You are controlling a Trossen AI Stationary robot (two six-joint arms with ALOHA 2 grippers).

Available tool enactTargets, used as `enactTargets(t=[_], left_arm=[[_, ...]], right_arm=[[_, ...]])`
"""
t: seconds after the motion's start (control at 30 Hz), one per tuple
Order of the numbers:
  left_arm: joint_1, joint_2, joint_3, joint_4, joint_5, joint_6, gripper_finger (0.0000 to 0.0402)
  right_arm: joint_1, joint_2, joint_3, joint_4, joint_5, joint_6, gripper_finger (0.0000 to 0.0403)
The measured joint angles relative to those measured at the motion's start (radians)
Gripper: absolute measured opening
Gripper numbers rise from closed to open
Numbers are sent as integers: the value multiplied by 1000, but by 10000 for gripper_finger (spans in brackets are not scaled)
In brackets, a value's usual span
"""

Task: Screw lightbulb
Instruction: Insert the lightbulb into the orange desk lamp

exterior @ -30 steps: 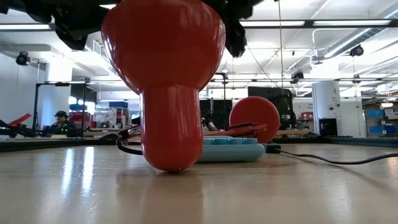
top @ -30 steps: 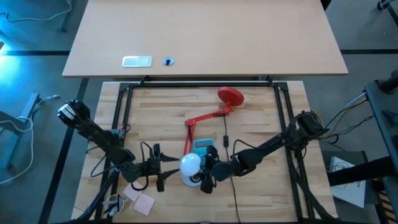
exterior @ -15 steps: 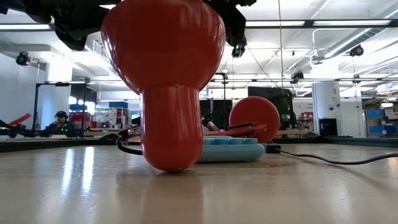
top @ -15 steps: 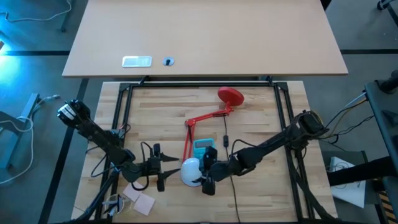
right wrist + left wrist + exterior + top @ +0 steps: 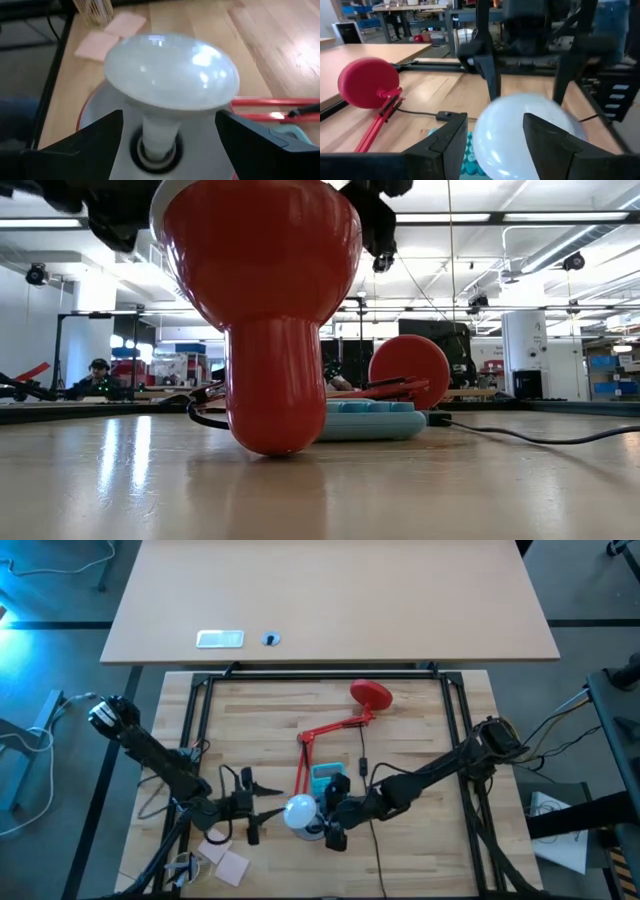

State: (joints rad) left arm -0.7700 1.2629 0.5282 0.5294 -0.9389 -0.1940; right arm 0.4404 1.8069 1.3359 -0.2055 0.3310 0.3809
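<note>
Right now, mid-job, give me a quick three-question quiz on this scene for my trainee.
1. True or false: the lightbulb stands base-down in the socket of the upturned red lamp shade.
2. In the high view, what lies on the table just beyond the shade? A) a teal flat device B) a screwdriver C) a cup
3. Fill in: in the high view, the left gripper and the right gripper sit on opposite sides of the ____.

Key: 1 true; 2 A; 3 lightbulb.
</note>
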Motion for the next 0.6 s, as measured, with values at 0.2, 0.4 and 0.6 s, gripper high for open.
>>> enactTargets(t=[0.2,0.4,0.6], left_arm=[[-43,-142,0,-220,-5,-117,184],[-48,-96,0,-342,11,-283,184],[-24,31,-1,-243,7,-287,184]], right_arm=[[0,-48,76,-218,0,-27,312],[-5,-102,107,-218,56,-110,312],[-37,-60,66,-99,116,-159,311]])
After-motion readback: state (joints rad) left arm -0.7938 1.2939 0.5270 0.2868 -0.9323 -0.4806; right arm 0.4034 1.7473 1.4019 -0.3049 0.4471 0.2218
